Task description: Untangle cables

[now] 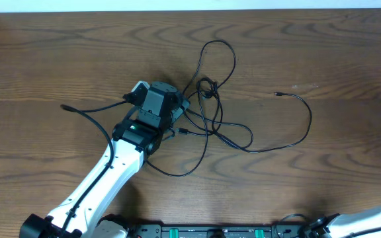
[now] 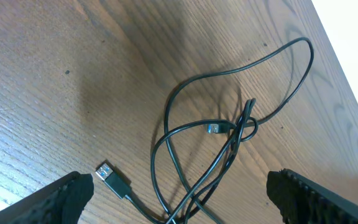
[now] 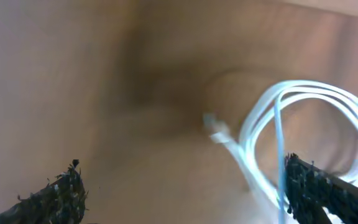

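Overhead: left arm [image 1: 121, 155] reaches over left side of black cables [image 1: 210, 125], which sprawl in loose loops mid-counter [image 1: 58, 53]. Small knot [image 1: 207, 87] sits at top of tangle. Arm probably placed there to pick one strand out. Right arm [image 1: 376, 217] low at near corner, well apart from tangle.

Left wrist: left jaws spread wide, holding nothing, above crossing strands. Flat plug [image 2: 112, 177] lies on wood near one finger.

Right wrist: blurred. Right jaws wide apart. White cord [image 3: 309, 118] coiled near one finger, contact unclear, apparently not gripped.

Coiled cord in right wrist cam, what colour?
The cord is white; best, though blurred, in the right wrist view.
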Controlling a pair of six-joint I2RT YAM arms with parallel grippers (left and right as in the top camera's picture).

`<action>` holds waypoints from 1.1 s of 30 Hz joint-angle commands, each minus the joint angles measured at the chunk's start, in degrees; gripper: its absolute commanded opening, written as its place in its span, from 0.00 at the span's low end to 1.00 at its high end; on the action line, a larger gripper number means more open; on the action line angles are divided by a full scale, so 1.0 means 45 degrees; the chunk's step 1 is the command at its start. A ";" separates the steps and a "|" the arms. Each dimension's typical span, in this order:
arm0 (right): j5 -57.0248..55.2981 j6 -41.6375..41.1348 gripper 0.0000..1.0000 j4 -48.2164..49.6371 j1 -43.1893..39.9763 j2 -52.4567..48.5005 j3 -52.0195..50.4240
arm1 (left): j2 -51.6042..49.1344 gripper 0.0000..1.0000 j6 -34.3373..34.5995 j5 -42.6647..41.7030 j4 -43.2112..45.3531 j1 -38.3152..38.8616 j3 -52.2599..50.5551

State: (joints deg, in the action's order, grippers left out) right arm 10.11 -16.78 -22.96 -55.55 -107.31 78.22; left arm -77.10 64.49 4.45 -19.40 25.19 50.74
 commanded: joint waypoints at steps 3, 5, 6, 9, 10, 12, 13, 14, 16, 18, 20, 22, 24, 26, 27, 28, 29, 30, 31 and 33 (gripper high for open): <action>0.2982 -0.0874 0.99 -0.0471 0.0481 0.3133 0.0617 | -0.0015 0.96 -0.0083 0.0165 -0.0112 -0.0019 0.0019; 0.2982 -0.0986 0.99 -0.0860 0.0801 0.4163 0.0617 | -0.0015 0.96 -0.0083 0.0170 -0.0214 -0.0019 0.0019; 0.2982 -0.0986 0.99 -0.1015 0.0971 0.4658 0.0617 | -0.0015 0.96 -0.0083 0.0170 -0.0219 -0.0019 0.0019; 0.2987 -0.1311 0.99 -0.1282 0.1477 0.6018 0.0617 | -0.0015 0.96 -0.0083 0.0165 -0.0219 -0.0019 0.0019; 0.2987 -0.1409 0.99 -0.1341 0.1608 0.6411 0.0617 | -0.0015 0.96 -0.0083 0.0160 -0.0243 -0.0019 0.0019; 0.3191 -0.1549 0.99 -0.1433 0.1880 0.7261 0.0622 | -0.0015 0.96 -0.0083 0.0155 -0.0330 -0.0019 0.0019; 0.3424 -0.1549 0.99 -0.1443 0.1904 0.7495 0.0622 | -0.0015 0.96 -0.0083 0.0155 -0.0398 -0.0019 0.0019; 0.3876 -0.1545 0.99 -0.1477 0.1904 0.7762 0.0622 | -0.0015 0.96 -0.0083 0.0160 -0.0520 -0.0019 0.0019; 0.4600 -0.1545 0.99 -0.1676 0.1860 0.8063 0.0622 | -0.0015 0.96 -0.0083 0.0155 -0.0646 -0.0019 0.0019; 0.5537 -0.1511 0.99 -0.2142 0.1826 0.8442 0.0622 | -0.0015 0.96 -0.0083 0.0160 -0.0801 -0.0019 0.0019; 0.6173 -0.1496 0.99 -0.2900 0.1836 0.8796 0.0617 | -0.0015 0.96 -0.0083 0.0155 -0.0928 -0.0019 0.0019; 0.6776 -0.1501 0.99 -0.4027 0.1870 0.9068 0.0617 | -0.0015 0.98 -0.0078 0.0107 -0.0976 -0.0019 0.0019; 0.7208 -0.1501 0.99 -0.5187 0.1870 0.9253 0.0617 | -0.0015 0.96 -0.0078 0.0112 -0.0976 -0.0019 0.0019; 0.7266 -0.1496 0.99 -0.6562 0.1870 0.9384 0.0617 | -0.0015 0.96 -0.0078 0.0107 -0.1117 -0.0019 0.0019; 0.7223 -0.1452 0.99 -0.7266 0.1870 0.9428 0.0617 | -0.0015 0.96 -0.0078 0.0107 -0.1268 -0.0019 0.0019; 0.7208 -0.1379 0.99 -0.7854 0.1870 0.9447 0.0607 | -0.0015 0.96 -0.0078 0.0112 -0.1341 -0.0019 0.0019; 0.7213 -0.1277 0.99 -0.8485 0.1870 0.9457 0.0597 | -0.0015 0.97 -0.0078 0.0117 -0.1433 -0.0019 0.0019; 0.7213 -0.1156 0.99 -0.9097 0.1870 0.9452 0.0583 | -0.0015 0.97 -0.0078 0.0117 -0.1486 -0.0019 0.0019; 0.7213 -0.1030 0.99 -0.9466 0.1870 0.9437 0.0573 | -0.0015 0.97 -0.0078 0.0117 -0.1481 -0.0019 0.0019; 0.7213 -0.0515 0.99 -1.0171 0.1870 0.9413 0.0568 | -0.0015 0.97 -0.0078 0.0117 -0.1447 -0.0019 0.0019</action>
State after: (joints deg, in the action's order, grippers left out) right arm 41.01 -22.31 -66.98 -47.35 -65.23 80.55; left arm -77.10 64.49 4.45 -25.67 25.19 50.74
